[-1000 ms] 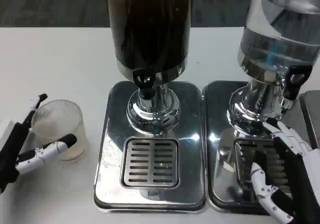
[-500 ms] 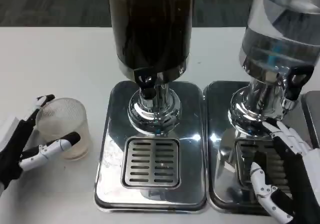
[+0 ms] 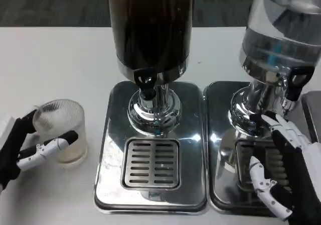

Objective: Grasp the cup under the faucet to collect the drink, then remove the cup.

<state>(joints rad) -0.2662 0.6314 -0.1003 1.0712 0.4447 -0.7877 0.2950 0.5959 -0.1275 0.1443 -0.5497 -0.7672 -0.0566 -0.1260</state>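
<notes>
Change: since half a second earlier, the left hand point(image 3: 22, 147) had closed tighter round the cup point(image 3: 59, 131), its far finger now lying against the glass rim instead of standing above it; the cup sat a touch further left and lower in the frame. The right hand point(image 3: 288, 177) had risen slightly toward the clear dispenser's tap.
Right hand: lower right of the frame, over the right drip tray point(image 3: 223, 149), fingers spread apart and holding nothing, the thumb hanging low and the longer fingers reaching up toward the chrome base.
Left hand: lower left edge, fingers wrapped on either side of the cup, one across its near wall and one at its far rim, gripping it.
Cup: ribbed clear glass, upright on the white table point(image 3: 60, 59), left of the left drip tray point(image 3: 150, 170) and apart from it, not under any faucet; a little pale liquid seemed to lie at the bottom, though I could not tell for sure.
Left drip tray: chrome, with a slotted grille, centre of the frame.
Dark dispenser point(image 3: 150, 24): upper centre, black tap point(image 3: 146, 84) above the grille.
Clear dispenser point(image 3: 281, 29): upper right, black tap point(image 3: 296, 82) over the right tray.
</notes>
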